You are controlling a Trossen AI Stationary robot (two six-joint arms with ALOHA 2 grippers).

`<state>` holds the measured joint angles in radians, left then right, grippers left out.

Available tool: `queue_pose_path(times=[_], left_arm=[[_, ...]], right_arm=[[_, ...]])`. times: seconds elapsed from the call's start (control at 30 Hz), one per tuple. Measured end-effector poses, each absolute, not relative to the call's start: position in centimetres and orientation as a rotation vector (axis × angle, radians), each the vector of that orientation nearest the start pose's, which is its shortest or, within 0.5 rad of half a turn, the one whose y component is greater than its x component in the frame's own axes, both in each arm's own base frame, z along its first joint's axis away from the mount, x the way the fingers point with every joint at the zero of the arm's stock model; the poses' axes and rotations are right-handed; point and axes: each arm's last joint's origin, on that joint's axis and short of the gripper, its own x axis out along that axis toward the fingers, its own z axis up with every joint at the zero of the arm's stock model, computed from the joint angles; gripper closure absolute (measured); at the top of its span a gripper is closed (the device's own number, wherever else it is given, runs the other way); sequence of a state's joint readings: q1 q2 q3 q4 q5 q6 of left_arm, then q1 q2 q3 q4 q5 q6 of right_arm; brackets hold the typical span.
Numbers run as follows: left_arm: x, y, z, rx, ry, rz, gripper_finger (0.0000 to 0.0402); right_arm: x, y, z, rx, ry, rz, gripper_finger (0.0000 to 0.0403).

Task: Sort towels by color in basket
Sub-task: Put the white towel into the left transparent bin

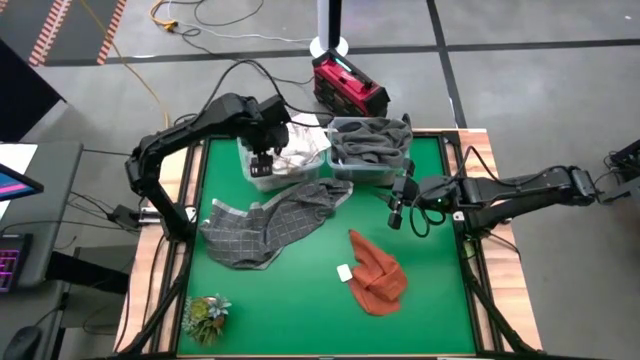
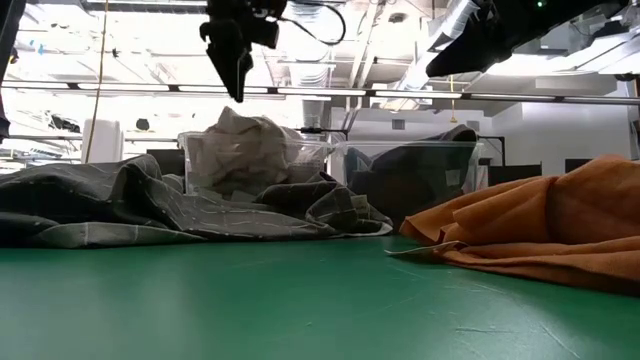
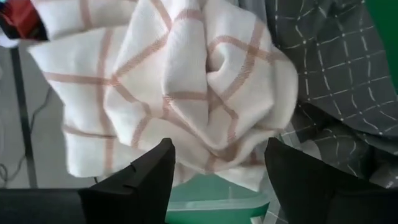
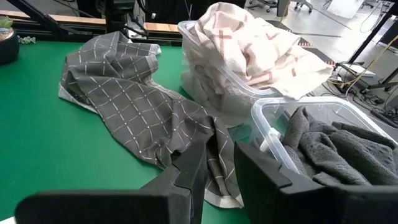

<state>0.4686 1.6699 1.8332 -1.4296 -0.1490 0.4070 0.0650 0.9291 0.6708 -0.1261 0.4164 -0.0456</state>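
A clear bin at the far side holds crumpled white towels (image 1: 292, 155) (image 3: 186, 81) (image 4: 249, 43) with thin rust check lines. The bin to its right holds dark grey towels (image 1: 370, 140) (image 4: 348, 143). Grey checked towels (image 1: 270, 225) (image 4: 130, 93) (image 2: 150, 200) lie spread on the green mat, one end running up against the bins. A rust orange towel (image 1: 377, 272) (image 2: 540, 225) lies bunched near the mat's right. My left gripper (image 1: 262, 160) (image 3: 217, 186) (image 2: 235, 75) hangs open above the white towels, clear of them. My right gripper (image 1: 397, 215) (image 4: 219, 168) hovers in front of the dark grey bin with a narrow gap between its fingers, holding nothing.
A small green plant (image 1: 205, 315) (image 4: 7, 37) stands at the mat's near left corner. A small white tag (image 1: 344, 272) lies beside the orange towel. A red case (image 1: 348, 85) sits on the floor beyond the far edge. Bare green mat (image 1: 290, 310) shows along the near side.
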Motion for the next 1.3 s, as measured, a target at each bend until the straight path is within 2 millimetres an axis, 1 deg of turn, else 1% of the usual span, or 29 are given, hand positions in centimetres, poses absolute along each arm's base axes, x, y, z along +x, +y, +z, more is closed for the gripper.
queue_pose_path(times=[0.1,0.17,0.3,0.43,0.57,0.67,0.77,0.87,1.0,1.17,1.3], left_arm=[[27.0,14.2,38.2,0.170,1.331,0.251,0.0177],[27.1,14.6,38.5,0.184,1.310,0.278,0.0187],[27.7,16.7,39.1,0.179,1.158,0.448,0.0198],[28.0,18.9,38.9,0.166,1.033,0.540,0.0199],[27.9,21.1,37.1,0.154,0.982,0.581,0.0199],[27.5,22.7,35.5,0.095,0.934,0.548,0.0199],[27.1,23.9,34.0,0.024,0.873,0.527,0.0199],[26.8,24.9,32.8,-0.002,0.816,0.538,0.0199],[26.7,25.7,31.1,-0.060,0.734,0.503,0.0199],[27.0,25.9,28.7,-0.037,0.676,0.505,0.0199],[27.2,25.9,27.8,-0.057,0.582,0.474,0.0199]], right_arm=[[20.2,0.1,27.5,-0.136,0.383,-0.339,0.0290],[20.2,0.1,27.5,-0.136,0.382,-0.339,0.0290],[20.2,0.1,27.6,-0.133,0.372,-0.339,0.0290],[20.2,0.1,27.6,-0.124,0.370,-0.341,0.0290],[20.2,0.1,27.6,-0.127,0.371,-0.340,0.0290],[20.2,0.1,27.6,-0.139,0.374,-0.338,0.0290],[20.2,0.1,27.6,-0.141,0.376,-0.338,0.0290],[20.2,0.1,27.6,-0.143,0.377,-0.337,0.0290],[20.2,0.1,27.6,-0.143,0.378,-0.337,0.0290],[20.2,0.1,27.6,-0.143,0.378,-0.337,0.0290],[20.2,0.1,27.6,-0.144,0.378,-0.337,0.0290]])
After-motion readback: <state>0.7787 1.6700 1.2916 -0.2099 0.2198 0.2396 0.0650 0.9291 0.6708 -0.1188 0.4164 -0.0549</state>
